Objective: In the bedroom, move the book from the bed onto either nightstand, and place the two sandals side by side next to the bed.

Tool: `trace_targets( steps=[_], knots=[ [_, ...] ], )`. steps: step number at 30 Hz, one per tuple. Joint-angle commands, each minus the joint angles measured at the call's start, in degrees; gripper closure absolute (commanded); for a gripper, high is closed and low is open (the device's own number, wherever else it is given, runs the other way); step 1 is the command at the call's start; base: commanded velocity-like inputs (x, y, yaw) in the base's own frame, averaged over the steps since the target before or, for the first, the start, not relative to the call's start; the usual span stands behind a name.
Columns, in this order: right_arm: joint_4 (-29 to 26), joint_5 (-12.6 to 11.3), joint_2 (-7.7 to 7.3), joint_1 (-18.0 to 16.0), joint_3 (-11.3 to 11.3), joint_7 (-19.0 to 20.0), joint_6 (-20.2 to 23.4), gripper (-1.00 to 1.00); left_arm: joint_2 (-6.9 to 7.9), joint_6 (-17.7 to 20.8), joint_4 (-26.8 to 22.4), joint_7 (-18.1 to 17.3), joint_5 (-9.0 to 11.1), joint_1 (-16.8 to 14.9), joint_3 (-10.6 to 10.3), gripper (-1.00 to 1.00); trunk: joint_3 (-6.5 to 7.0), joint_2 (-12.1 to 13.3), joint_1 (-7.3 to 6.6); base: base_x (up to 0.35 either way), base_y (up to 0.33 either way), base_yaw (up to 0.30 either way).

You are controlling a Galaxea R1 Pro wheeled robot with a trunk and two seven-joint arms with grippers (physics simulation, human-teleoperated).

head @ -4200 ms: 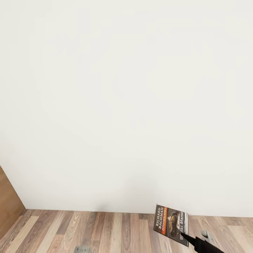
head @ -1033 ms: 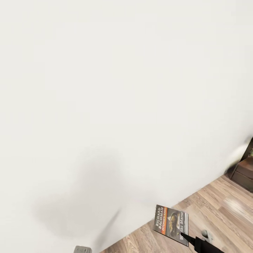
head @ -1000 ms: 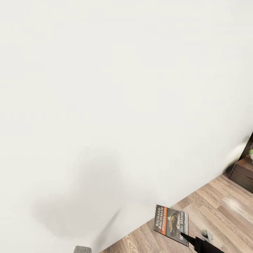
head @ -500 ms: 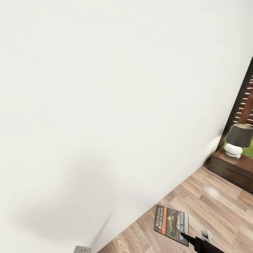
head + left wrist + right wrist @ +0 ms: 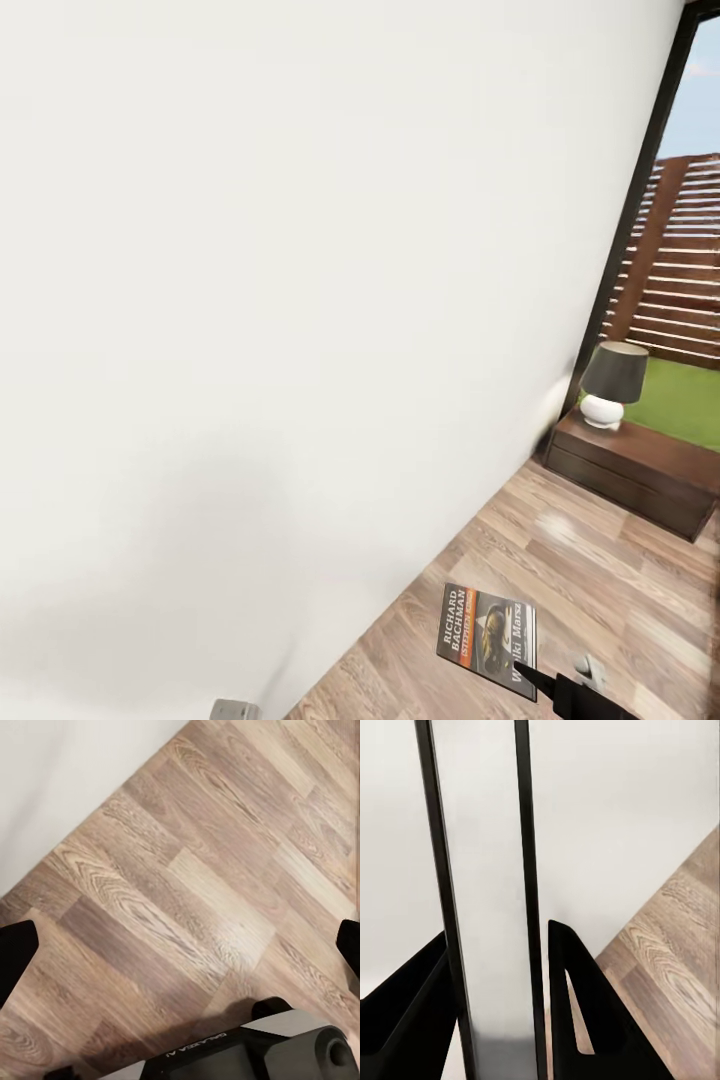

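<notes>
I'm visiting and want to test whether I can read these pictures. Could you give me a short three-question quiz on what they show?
1. True or false: the book lies flat on the nightstand.
2. Which end effector grips the book? A) left B) right C) neither
3. Fill in: on the nightstand stands a ____ with a dark shade.

Key
1. False. The right end effector holds it up over the wood floor, apart from the nightstand.
2. B. The right wrist view shows the fingers clamped on the book's edges; the left end effector is open over bare floor.
3. Lamp.
</notes>
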Motion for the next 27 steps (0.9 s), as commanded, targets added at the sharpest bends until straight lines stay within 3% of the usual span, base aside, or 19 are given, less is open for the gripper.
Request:
trace_targets(
  steps=[1,27],
  knots=[
    [0.01,-0.59,-0.01,-0.05,0.09,0.13,0.36,1.0,0.02,-0.28,0.04,-0.13,-0.6,0.0,0.47,-1.0,-0.02,-0.04,0.02,0.027,0.0,-0.284],
    [0.01,-0.59,0.0,-0.04,0.09,0.14,0.36,1.0,0.02,-0.28,0.04,-0.15,-0.6,0.0,0.47,-1.0,-0.02,-0.04,0.02,0.002,0.0,-0.284]
  ],
)
